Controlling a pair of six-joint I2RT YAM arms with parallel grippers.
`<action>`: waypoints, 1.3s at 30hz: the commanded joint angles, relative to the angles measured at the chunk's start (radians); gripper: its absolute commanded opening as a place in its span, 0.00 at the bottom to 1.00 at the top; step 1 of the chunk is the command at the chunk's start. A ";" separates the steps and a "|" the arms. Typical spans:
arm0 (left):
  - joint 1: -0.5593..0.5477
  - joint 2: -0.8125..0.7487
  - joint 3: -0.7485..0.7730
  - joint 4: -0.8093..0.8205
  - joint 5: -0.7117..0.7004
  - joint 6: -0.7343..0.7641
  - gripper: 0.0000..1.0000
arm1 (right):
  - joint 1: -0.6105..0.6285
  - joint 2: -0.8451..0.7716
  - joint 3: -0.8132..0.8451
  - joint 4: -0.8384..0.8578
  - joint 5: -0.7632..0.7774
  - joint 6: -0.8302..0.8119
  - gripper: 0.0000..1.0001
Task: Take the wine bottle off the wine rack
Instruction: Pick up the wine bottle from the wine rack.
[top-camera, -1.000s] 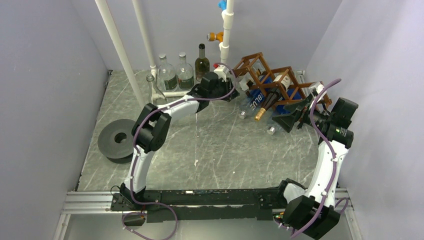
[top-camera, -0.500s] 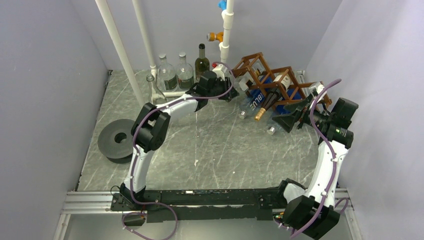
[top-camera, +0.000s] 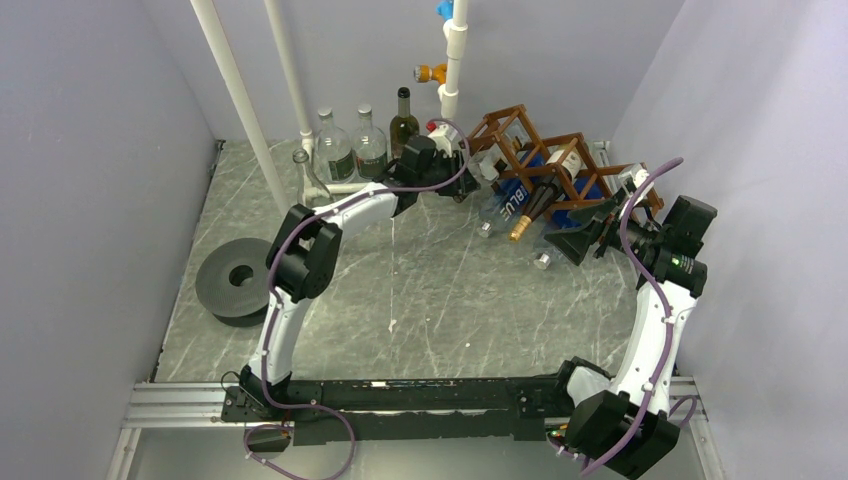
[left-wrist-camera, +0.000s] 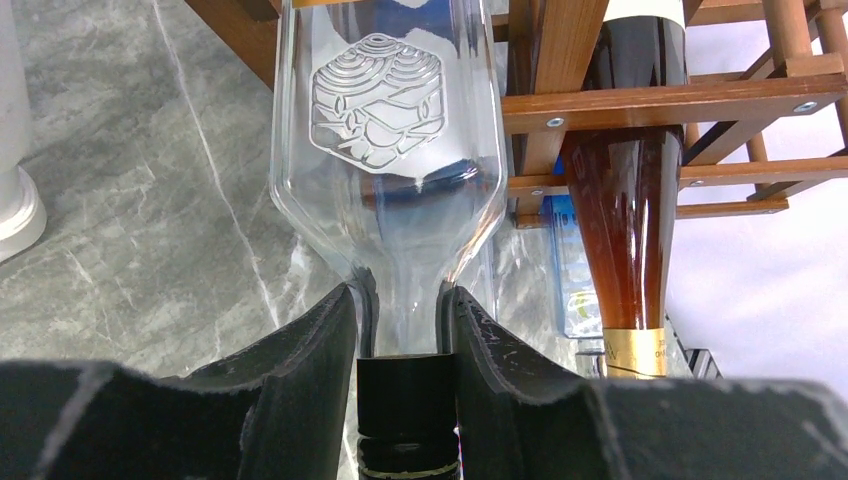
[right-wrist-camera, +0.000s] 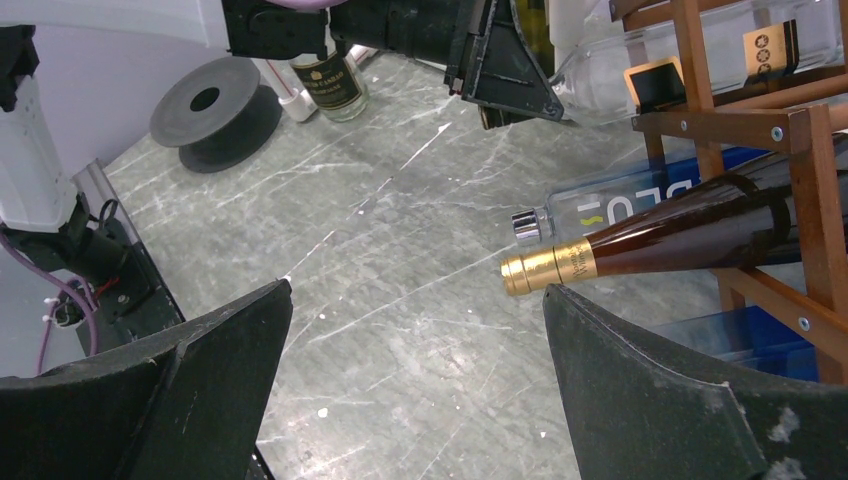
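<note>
Clear bottle (left-wrist-camera: 385, 150) lay on its side in the rack (top-camera: 520, 140), in a cell at the rack's left end, with its neck sticking out past the wood. Left gripper (left-wrist-camera: 405, 300) was clamped on that neck, one finger on each side just above the black cap (left-wrist-camera: 405, 400). In the next cell of the rack sat a brown bottle (right-wrist-camera: 680, 235), gold foil end pointing out and down. A clear bottle with a blue label (right-wrist-camera: 600, 210) lay beneath it, low in the rack. Right gripper (right-wrist-camera: 418, 300) was spread wide and holding nothing, just in front of the rack's right end and facing the brown bottle's foil tip without touching it. Left of the rack stood a dark bottle (top-camera: 404, 125) and two clear ones (top-camera: 333, 150). A black spool (top-camera: 233, 278) sat well left of the rack on the marble table (top-camera: 430, 290).
</note>
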 joint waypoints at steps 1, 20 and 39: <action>-0.004 0.008 0.086 0.019 0.063 -0.025 0.42 | -0.006 -0.015 0.003 0.037 -0.034 0.005 1.00; 0.004 0.059 0.186 -0.092 0.058 -0.041 0.49 | -0.008 -0.017 0.004 0.035 -0.041 0.003 1.00; 0.005 0.122 0.277 -0.194 0.043 -0.040 0.49 | -0.011 -0.015 0.004 0.037 -0.045 0.003 1.00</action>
